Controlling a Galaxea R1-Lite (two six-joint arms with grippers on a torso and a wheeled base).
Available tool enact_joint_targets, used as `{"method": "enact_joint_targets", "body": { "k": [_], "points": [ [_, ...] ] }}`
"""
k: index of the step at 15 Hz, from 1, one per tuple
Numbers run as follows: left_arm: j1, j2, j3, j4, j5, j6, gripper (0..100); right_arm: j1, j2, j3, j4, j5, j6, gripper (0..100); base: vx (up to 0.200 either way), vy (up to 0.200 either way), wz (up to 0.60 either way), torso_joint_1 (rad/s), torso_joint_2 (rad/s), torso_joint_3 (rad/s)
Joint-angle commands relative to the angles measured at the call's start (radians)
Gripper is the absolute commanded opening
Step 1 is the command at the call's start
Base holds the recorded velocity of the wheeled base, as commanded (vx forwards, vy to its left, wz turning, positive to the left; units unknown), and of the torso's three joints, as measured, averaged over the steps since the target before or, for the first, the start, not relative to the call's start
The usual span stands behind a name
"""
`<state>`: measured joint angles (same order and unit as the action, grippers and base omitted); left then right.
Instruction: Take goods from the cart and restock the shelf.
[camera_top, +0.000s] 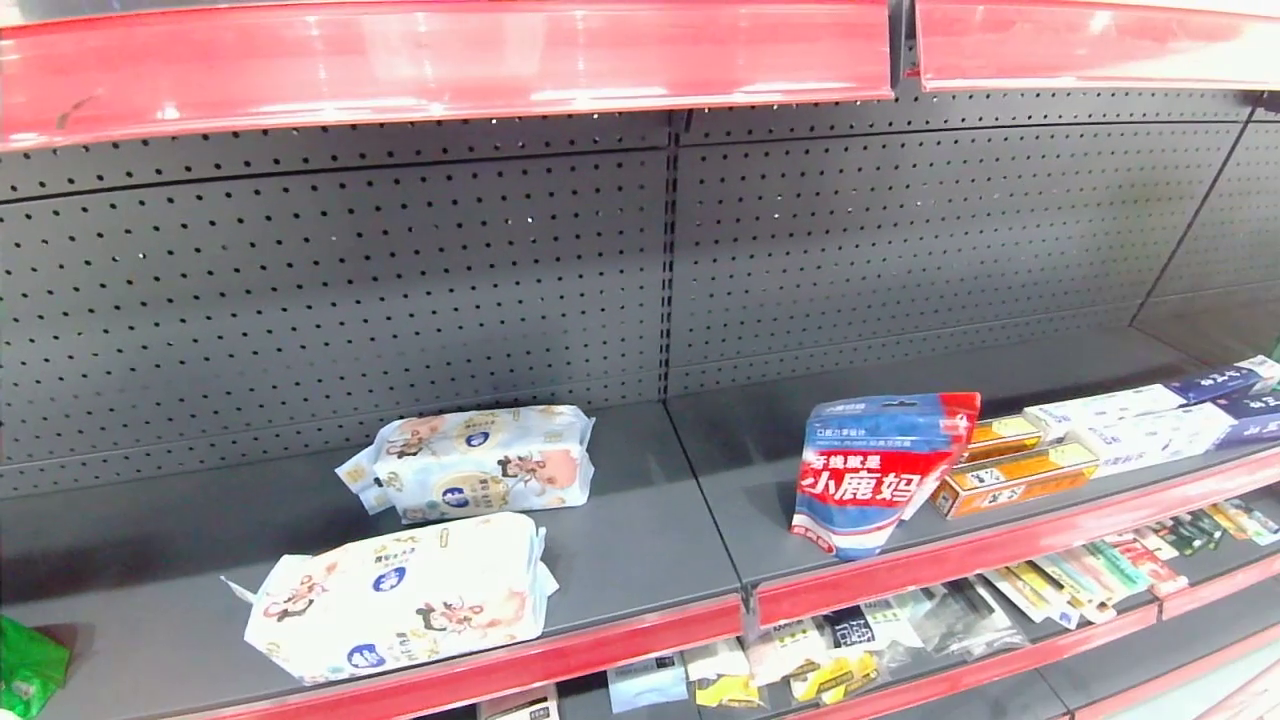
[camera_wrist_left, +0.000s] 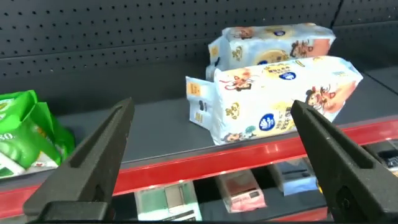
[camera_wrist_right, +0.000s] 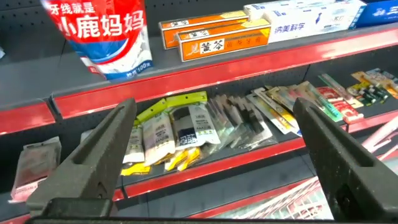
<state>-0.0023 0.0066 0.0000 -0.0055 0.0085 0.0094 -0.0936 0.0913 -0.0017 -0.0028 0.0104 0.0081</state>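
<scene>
Left gripper (camera_wrist_left: 211, 106): fingers (camera_wrist_left: 93, 155) wide apart, empty, facing the front tissue pack (camera_top: 400, 595). Rear tissue pack (camera_top: 480, 462) lies just behind it on the shelf (camera_top: 650, 540). Right gripper (camera_wrist_right: 214, 102): fingers wide, empty. Red-blue pouch (camera_top: 875, 470) stands beside orange boxes (camera_top: 1015, 478).

The right gripper (camera_wrist_right: 212, 104) hangs before the shelf (camera_wrist_right: 261, 59) with its jaws spread wide and nothing between them. On the shelf a red, white and blue pouch (camera_wrist_right: 102, 37) stands upright, two orange boxes (camera_wrist_right: 217, 37) just beside it and white boxes (camera_wrist_right: 305, 15) farther along. On the lower shelf (camera_wrist_right: 236, 160) flat packets (camera_wrist_right: 180, 127) lie side by side, some with yellow-green cards.
</scene>
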Motion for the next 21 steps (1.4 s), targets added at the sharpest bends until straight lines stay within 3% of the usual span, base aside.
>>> {"method": "enact_joint_targets", "body": {
  "k": [1,2,3,4,5,6,7,8,11,21],
  "points": [
    [-0.001,0.01,0.0,-0.002,-0.01,0.011,100,0.0,0.005,0.0,0.0,0.0,0.001,100,0.0,0.0,0.0,0.0,0.0,0.0],
    [-0.004,0.032,-0.061,-0.008,-0.028,0.017,100,0.0,0.005,0.0,0.0,0.0,0.0,100,0.0,0.0,0.0,0.0,0.0,0.0],
    [-0.027,0.271,-0.304,-0.008,-0.024,-0.019,100,0.0,0.005,0.0,0.0,0.0,0.001,100,0.0,0.0,0.0,0.0,0.0,0.0],
    [-0.022,0.495,-0.499,-0.027,0.007,-0.135,100,0.0,0.005,0.0,0.0,0.0,0.0,100,0.0,0.0,0.0,0.0,0.0,0.0],
    [0.01,0.668,-0.606,-0.033,0.091,-0.178,100,0.0,0.005,0.0,0.0,0.0,0.0,100,0.0,0.0,0.0,0.0,0.0,0.0],
    [0.074,0.78,-0.604,-0.031,0.197,-0.137,100,0.0,0.005,0.0,0.0,0.0,0.0,100,0.0,0.0,0.0,0.0,0.0,0.0],
    [0.125,0.857,-0.545,-0.03,0.252,-0.052,100,0.0,0.005,0.0,0.0,0.0,0.0,100,0.0,0.0,0.0,0.0,0.0,0.0],
    [0.147,0.905,-0.486,-0.03,0.251,-0.02,100,0.0,0.005,0.0,0.0,0.0,0.001,100,0.0,0.0,0.0,0.0,0.0,0.0],
    [0.151,1.01,-0.42,-0.034,0.251,-0.019,100,0.0,0.005,0.0,0.0,0.0,0.001,100,0.0,0.0,0.0,0.0,0.0,0.0],
    [0.156,1.244,-0.391,-0.039,0.252,-0.015,100,0.0,0.005,0.0,0.0,0.0,0.0,100,0.0,0.0,0.0,0.0,0.0,0.0]
  ]
}}
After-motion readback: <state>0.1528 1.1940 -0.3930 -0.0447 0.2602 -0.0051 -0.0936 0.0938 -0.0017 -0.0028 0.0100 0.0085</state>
